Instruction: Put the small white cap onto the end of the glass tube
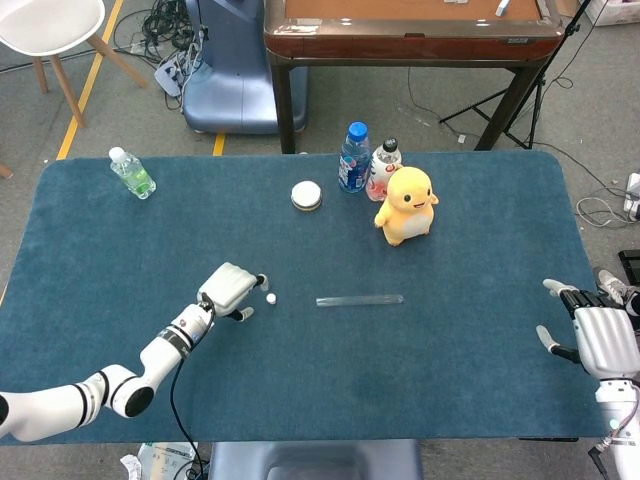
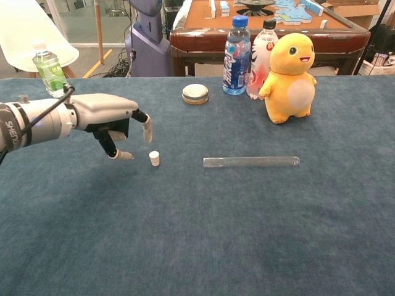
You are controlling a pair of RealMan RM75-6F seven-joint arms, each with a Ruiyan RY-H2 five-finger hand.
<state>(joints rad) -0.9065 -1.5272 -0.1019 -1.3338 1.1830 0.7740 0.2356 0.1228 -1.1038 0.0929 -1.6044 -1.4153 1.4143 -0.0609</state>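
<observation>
Standing upright on the blue tabletop [image 2: 259, 246], the small white cap [image 2: 154, 158] sits free just beyond the left hand's [image 2: 114, 120] downward-curled fingers [image 2: 147, 131], which are apart and grip nothing; the glass tube [image 2: 251, 161] lies further on, uncapped. The right hand [image 1: 603, 338] rests spread, empty, well apart.

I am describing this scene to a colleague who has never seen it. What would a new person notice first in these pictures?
Probably the yellow dinosaur toy standing at the far middle of the blue table, beside two bottles. Next, the left hand hovering with fingers pointing down, just left of the small white cap. The glass tube lies flat to the right of the cap, apart from it.
</observation>
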